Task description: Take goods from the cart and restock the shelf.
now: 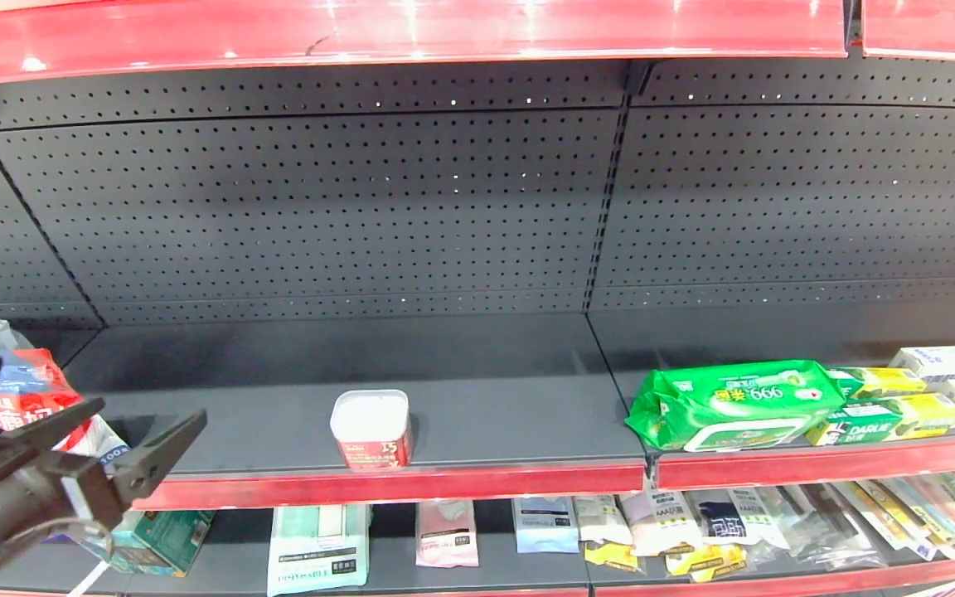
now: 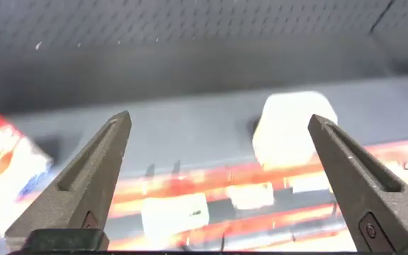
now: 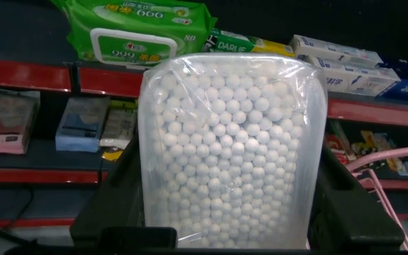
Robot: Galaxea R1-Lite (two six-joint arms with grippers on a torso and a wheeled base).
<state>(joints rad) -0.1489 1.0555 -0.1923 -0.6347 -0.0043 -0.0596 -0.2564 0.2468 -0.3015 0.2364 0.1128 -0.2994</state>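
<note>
Before the shelf (image 1: 486, 414), left hand (image 1: 150, 413) released and bare; right hand (image 3: 229, 177) seemingly clenched around a cotton swab tub.

Ahead of the left jaws, themselves matt, faintly grainy dark plastic, the shelf (image 1: 477, 414) is smooth matt dark-grey painted metal with a perforated back panel (image 1: 320, 207) in the same finish and a glossy red front rail (image 1: 411, 482); the tub (image 1: 371, 429) on it looks like smooth plastic. Between the right jaws the tub (image 3: 231, 149) is clear plastic in shiny, creased film, over small matt white cotton swab tips. Beyond those jaws the green wipes pack (image 3: 137, 28) is glossy film, and the boxes (image 3: 346, 60) beside it look like smooth printed card.
</note>
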